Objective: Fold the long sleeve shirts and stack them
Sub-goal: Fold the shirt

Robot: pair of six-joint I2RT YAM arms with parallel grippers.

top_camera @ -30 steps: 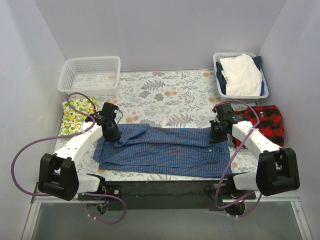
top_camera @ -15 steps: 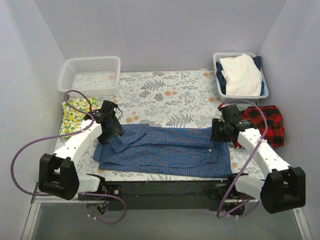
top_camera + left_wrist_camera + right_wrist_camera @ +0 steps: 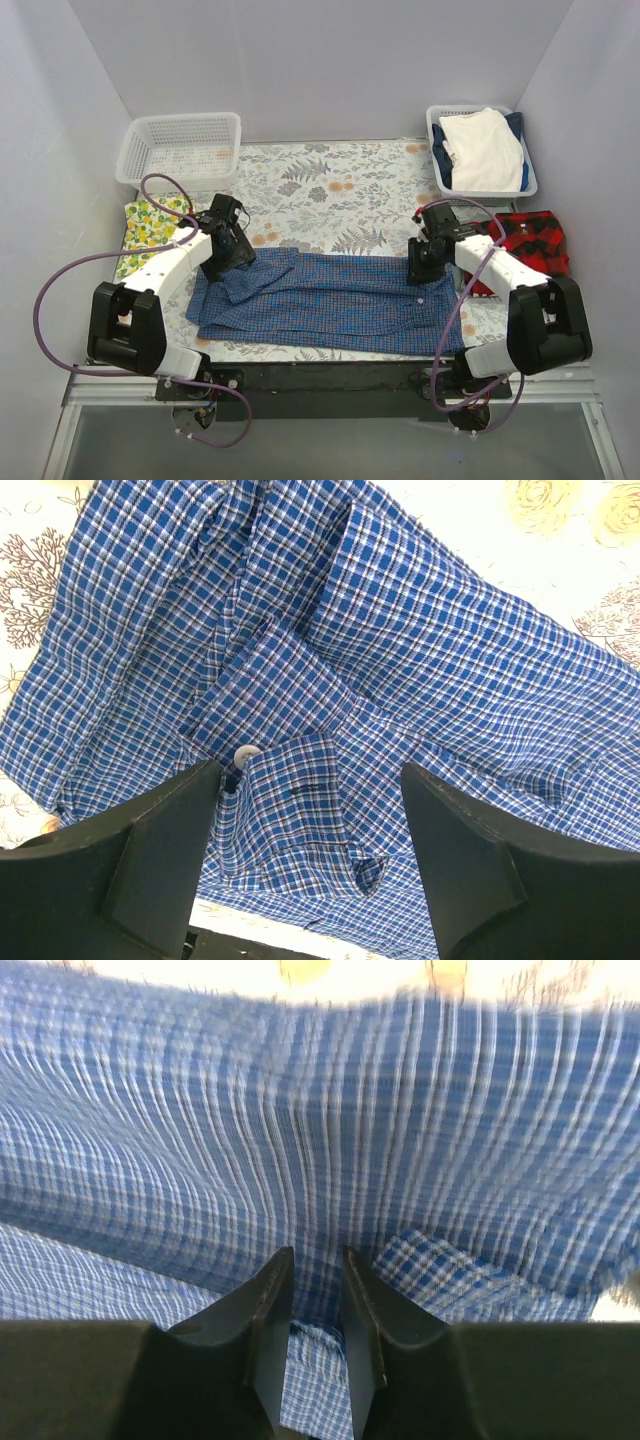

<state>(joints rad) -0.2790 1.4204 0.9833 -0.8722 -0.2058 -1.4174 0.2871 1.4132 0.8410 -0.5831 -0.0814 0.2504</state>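
Two grippers are hovering over opposite ends of the blue shirt [image 3: 330, 300], which is lying as a long, half-folded band along the near edge of the floral table [image 3: 330, 190]. The left gripper [image 3: 308, 776] is hanging just above the shirt's left end, fingers standing wide apart with nothing between them, a buttoned cuff [image 3: 246, 754] lying loose beneath. The right gripper [image 3: 316, 1256] is sitting low over the right end, its fingers standing close with only a slit showing; blur is hiding whether any cloth is pinched there. Trouble is looming at both ends: a left gripper closing here risks catching only the loose cuff or a single layer, pulling the fold open instead of carrying it, while a right gripper nipping a stray pleat risks dragging the band askew. Uneven lifts by the two arms could be twisting the cloth. Farther right, the red plaid shirt [image 3: 535, 245] is waiting apart from the blue one, just beside the right arm, where a swinging link could be snagging it. Beyond, a basket [image 3: 436, 130] holding a white garment [image 3: 485, 150] is standing at the far right corner.
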